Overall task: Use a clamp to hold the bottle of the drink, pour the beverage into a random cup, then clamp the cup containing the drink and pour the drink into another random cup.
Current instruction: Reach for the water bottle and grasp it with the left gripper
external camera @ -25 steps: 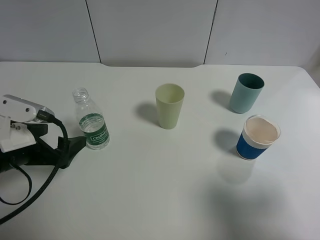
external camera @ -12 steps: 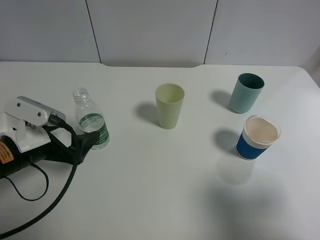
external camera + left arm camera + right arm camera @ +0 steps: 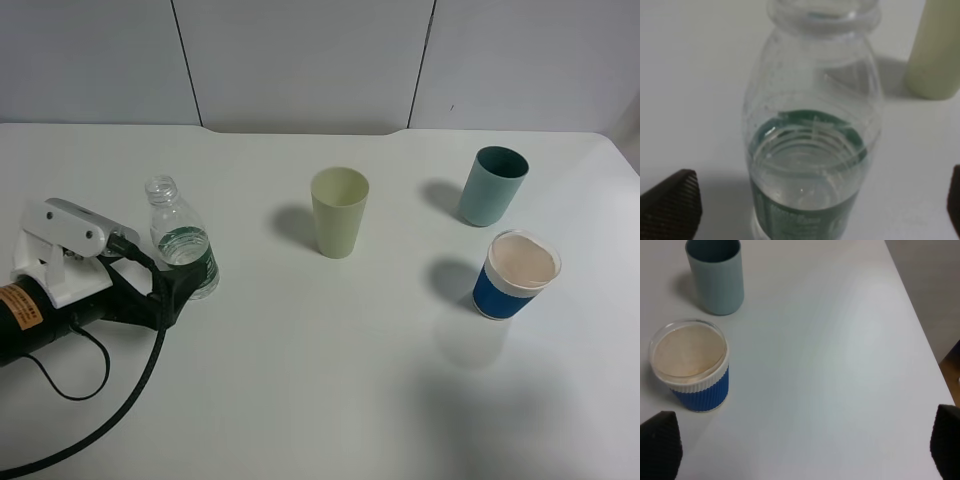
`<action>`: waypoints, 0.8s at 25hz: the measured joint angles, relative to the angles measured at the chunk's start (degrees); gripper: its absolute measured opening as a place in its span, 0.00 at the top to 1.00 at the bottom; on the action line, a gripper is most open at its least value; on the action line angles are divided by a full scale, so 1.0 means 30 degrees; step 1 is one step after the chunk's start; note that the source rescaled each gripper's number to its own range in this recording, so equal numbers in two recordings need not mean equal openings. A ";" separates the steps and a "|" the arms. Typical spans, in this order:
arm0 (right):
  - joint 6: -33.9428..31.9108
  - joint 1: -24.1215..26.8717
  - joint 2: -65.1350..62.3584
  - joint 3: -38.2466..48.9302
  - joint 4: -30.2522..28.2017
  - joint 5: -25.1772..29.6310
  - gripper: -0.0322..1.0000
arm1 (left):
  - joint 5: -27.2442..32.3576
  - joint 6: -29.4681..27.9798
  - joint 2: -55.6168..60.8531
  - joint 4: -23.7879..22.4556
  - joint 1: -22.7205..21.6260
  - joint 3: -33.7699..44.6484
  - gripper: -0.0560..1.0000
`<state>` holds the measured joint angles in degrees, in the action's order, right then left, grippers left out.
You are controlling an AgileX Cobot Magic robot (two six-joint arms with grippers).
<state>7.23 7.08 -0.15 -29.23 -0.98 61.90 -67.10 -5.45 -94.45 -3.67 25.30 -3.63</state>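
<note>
- The left gripper (image 3: 812, 202) stands wide open, ribbed black fingertips (image 3: 672, 202) flanking the bottle (image 3: 812, 145) at label height, clear of it.
- The bottle, upright at the left of the table (image 3: 320, 380), is thin clear plastic, uncapped and part-filled: probably light, crushable and slippery. A gentle hold on the green label band is advised.
- The right gripper (image 3: 802, 442) is open and empty.

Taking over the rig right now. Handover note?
Left gripper: open, jaws either side of the bottle, not closed on it.
Right gripper: open, empty, above the table near the blue-banded cup.
Bottle upright, uncapped, table left; yellow-green cup centre; teal cup far right.
Done: bottle approached.
Left: grip it, pour into a cup, then pour cup to cup.
</note>
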 joint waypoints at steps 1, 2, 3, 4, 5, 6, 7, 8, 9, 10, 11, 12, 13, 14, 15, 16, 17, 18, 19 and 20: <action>0.0000 0.0000 0.0000 0.0000 0.0000 0.0000 0.00 | -0.0289 0.0000 -0.0285 0.0000 0.0000 0.0000 0.00; 0.0000 0.0000 0.0000 0.0000 0.0000 0.0000 0.00 | -0.0492 0.0000 -0.0578 0.0000 0.0000 0.0000 0.00; 0.0000 0.0000 0.0000 0.0000 0.0000 0.0000 0.00 | -0.0492 0.0000 -0.0578 0.0000 0.0000 0.0000 0.00; 0.0000 0.0000 0.0000 0.0000 0.0000 0.0000 0.00 | -0.0627 0.0000 -0.0875 0.0000 0.0000 0.0000 0.00; 0.0000 0.0000 0.0000 0.0000 0.0000 0.0000 0.00 | -0.0722 0.0000 -0.1116 -0.0017 0.0000 0.0000 0.00; 0.0000 0.0000 0.0000 0.0000 0.0000 0.0000 0.00 | -0.0722 0.0000 -0.1337 -0.0017 0.0000 0.0000 0.00; 0.0000 0.0000 0.0000 0.0000 0.0000 0.0000 0.00 | -0.0741 0.0018 -0.1784 -0.0034 0.0000 0.0000 0.00; 0.0000 0.0000 0.0000 0.0000 0.0000 0.0000 0.00 | -0.0741 0.0035 -0.2000 -0.0034 0.0000 0.0000 0.00; 0.0000 0.0000 0.0000 0.0000 0.0000 0.0000 0.00 | -0.0741 0.0097 -0.2231 -0.0034 0.0000 0.0000 0.00; 0.0000 0.0000 0.0000 0.0000 0.0000 0.0000 0.00 | -0.0741 0.0241 -0.2410 -0.0034 0.0000 0.0000 0.00; 0.0000 0.0000 0.0000 0.0000 0.0000 0.0000 0.00 | -0.0741 0.0415 -0.2562 -0.0014 0.0000 -0.0018 0.00; 0.0000 0.0000 0.0000 0.0000 0.0000 0.0000 0.00 | -0.0728 0.0553 -0.2741 -0.0014 0.0000 -0.0084 0.00; 0.0000 0.0000 0.0000 0.0000 0.0000 0.0000 0.00 | -0.0728 0.0688 -0.2913 -0.0014 0.0000 -0.0144 0.00; 0.0000 0.0000 0.0000 0.0000 0.0000 0.0000 0.00 | -0.0728 0.0688 -0.2913 -0.0014 0.0000 -0.0144 0.00; 0.0000 0.0000 0.0000 0.0000 0.0000 0.0000 0.00 | -0.0728 0.0853 -0.3314 -0.0014 0.0000 -0.0484 0.00; 0.0000 0.0000 0.0000 0.0000 0.0000 0.0000 0.00 | -0.0728 0.0888 -0.3487 -0.0014 0.0000 -0.0650 0.00; 0.0000 0.0000 0.0000 0.0000 0.0000 0.0000 0.00 | -0.0728 0.0914 -0.3680 -0.0014 0.0000 -0.0874 0.00; 0.0000 0.0000 0.0000 0.0000 0.0000 0.0000 0.00 | -0.0728 0.0934 -0.3896 -0.0014 0.0000 -0.1117 0.00; 0.0000 0.0000 0.0000 0.0000 0.0000 0.0000 0.00 | -0.0728 0.0949 -0.4120 -0.0014 0.0000 -0.1364 0.00; 0.0000 0.0000 0.0000 0.0000 0.0000 0.0000 0.00 | -0.0744 0.0949 -0.4320 -0.0014 0.0000 -0.1559 0.00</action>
<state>7.23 7.08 -0.15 -29.23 -0.98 61.90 -69.33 -2.60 -107.41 -3.71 25.30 -8.30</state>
